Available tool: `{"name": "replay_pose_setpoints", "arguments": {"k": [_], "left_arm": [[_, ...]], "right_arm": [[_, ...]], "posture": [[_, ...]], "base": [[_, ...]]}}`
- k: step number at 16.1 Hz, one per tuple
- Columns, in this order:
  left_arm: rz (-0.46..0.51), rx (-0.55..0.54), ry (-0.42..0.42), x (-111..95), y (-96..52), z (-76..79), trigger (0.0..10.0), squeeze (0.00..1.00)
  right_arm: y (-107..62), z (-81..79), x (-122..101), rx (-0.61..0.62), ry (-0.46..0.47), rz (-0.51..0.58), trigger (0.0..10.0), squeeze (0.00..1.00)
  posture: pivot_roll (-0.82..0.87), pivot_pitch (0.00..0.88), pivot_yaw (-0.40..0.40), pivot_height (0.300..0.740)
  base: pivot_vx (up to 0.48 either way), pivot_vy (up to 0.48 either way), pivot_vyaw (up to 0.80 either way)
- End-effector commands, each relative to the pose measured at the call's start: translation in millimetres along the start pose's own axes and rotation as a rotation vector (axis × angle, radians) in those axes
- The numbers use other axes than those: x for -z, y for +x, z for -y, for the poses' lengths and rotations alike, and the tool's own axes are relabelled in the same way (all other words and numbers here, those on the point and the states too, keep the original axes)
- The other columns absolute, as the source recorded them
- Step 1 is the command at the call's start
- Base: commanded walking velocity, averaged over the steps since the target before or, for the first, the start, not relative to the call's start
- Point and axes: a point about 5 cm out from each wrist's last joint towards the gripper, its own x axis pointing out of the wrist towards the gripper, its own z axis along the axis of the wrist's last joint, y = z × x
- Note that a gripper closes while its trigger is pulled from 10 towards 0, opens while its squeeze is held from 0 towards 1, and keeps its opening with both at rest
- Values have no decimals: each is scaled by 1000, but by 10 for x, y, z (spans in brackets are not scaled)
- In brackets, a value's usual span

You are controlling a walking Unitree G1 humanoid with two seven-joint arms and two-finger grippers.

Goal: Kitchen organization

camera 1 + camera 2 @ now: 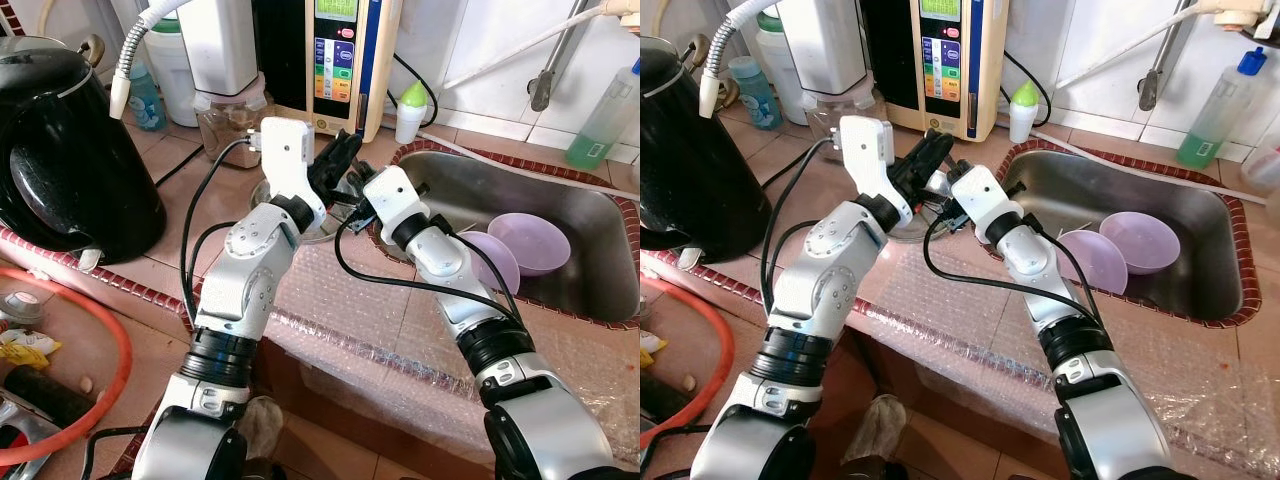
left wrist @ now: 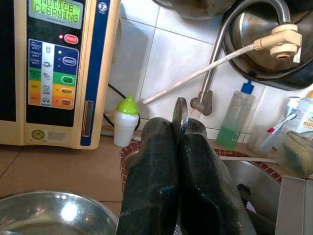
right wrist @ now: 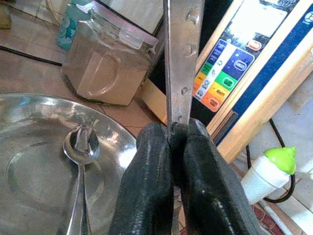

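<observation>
Here we see our left gripper (image 2: 180, 142) clamped on a thin metal handle (image 2: 179, 113), our right gripper (image 3: 177, 134) pinching a flat utensil handle (image 3: 182, 58), spoon (image 3: 80, 147) in the steel plate (image 3: 29, 176) at 7 o'clock.

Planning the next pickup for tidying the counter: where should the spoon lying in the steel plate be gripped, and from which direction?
Grip the spoon by its slim handle, just behind the bowl, coming straight down from above. It lies flat in the shallow steel plate, bowl up near the centre, so the low rim probably blocks a sideways approach, and the rounded bowl would likely slip between the fingers.
</observation>
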Motion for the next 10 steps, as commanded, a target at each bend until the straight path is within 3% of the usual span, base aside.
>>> {"name": "replay_pose_setpoints", "arguments": {"k": [1, 4, 5, 7, 8, 10], "left_arm": [[17, 5, 23, -61, 24, -8, 196, 0], [12, 10, 22, -47, 20, 8, 510, 0], [8, 11, 24, -43, 20, 11, 2353, 0], [-7, 18, 42, -23, 23, 14, 10000, 0], [-9, 30, 37, -19, 20, 22, 10000, 1000], [-29, 49, 40, 12, -15, 35, 10000, 1000]], "right_arm": [[-13, 49, 8, 15, 9, -7, 0, 0], [-23, 46, 17, 17, 11, -8, 0, 0], [-26, 50, 19, 18, 11, -9, 0, 0], [-33, 63, 27, 23, 10, -12, 0, 0], [-35, 69, 32, 24, 9, -14, 0, 0], [-43, 130, 55, 43, -12, -25, 0, 0]], "posture": [[-38, 0, 76, 740], [-38, 0, 79, 740], [-38, 0, 79, 740], [-39, 0, 81, 740], [-38, 0, 82, 740], [-38, 0, 82, 740]], "base": [[0, 0, 0], [0, 0, 0], [0, 0, 0], [0, 0, 0], [0, 0, 0], [0, 0, 0]]}}
